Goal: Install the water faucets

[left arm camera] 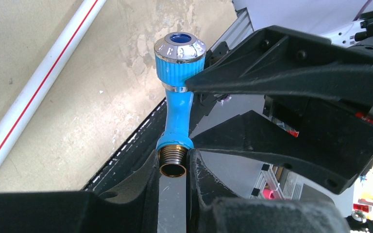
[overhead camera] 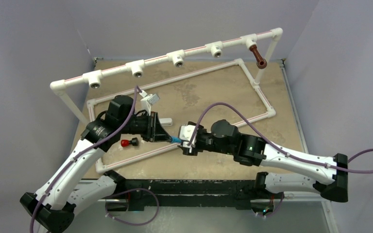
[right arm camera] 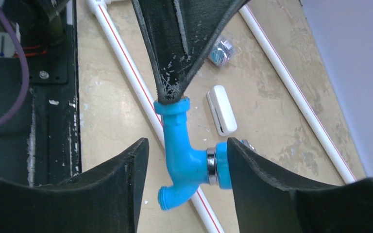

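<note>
Fingers of the left gripper (left arm camera: 174, 162) clench the threaded end of the blue faucet (left arm camera: 176, 109). The right gripper (right arm camera: 187, 148) stands released around its capped end, one finger touching it. The brown faucet (overhead camera: 259, 57) hangs from the pipe frame (overhead camera: 194, 50), well beyond both grippers.

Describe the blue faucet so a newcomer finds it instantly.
Near the table's front edge the left gripper and right gripper meet, the blue faucet between them. Its bright blue body and silvery cap differ from the brown faucet on the white rail.
</note>
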Available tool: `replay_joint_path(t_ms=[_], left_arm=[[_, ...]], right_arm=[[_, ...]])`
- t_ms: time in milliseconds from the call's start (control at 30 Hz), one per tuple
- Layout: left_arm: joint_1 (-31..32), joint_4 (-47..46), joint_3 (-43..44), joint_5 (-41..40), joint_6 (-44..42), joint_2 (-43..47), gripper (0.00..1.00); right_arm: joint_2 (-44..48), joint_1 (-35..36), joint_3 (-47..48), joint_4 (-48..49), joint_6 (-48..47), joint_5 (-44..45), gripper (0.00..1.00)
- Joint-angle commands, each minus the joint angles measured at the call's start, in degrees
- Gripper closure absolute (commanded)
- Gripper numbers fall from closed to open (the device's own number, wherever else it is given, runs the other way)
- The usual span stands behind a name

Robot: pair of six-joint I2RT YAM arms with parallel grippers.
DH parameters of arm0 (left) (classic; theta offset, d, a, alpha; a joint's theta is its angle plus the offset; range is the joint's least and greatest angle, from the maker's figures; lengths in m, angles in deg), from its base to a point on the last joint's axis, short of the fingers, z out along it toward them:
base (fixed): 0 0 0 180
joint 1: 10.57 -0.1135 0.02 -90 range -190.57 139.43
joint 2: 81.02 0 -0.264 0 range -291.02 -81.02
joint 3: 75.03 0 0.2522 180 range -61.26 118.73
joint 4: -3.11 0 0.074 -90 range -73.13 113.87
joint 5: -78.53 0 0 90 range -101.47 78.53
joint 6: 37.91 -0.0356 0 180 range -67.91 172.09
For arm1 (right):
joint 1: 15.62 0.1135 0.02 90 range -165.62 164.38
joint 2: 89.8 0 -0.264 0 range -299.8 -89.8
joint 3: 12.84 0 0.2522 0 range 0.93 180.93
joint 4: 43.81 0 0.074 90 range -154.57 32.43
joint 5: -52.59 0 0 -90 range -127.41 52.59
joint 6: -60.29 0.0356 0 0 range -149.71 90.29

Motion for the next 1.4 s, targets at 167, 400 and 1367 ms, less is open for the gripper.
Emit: replay_joint_path(t_ms=[167, 400, 1367], left_arm=[[0.3, -4.3, -0.7, -1.6, 0.6, 6.5, 1.00], [0.3, -2.2, 0.1, -5.5, -1.6, 12.4, 1.00], [0.3, -11.9, 0.9, 3.6, 2.2, 20.7, 1.00]], right_arm=[[11.1, 0.4, -0.1, 1.3, 9.2, -0.1, 0.26], [8.1, -1.3, 6.5, -6.3, 19.6, 2.1, 0.25], [4.2, -22.4, -6.5, 29.8, 50.6, -49.5, 0.29]])
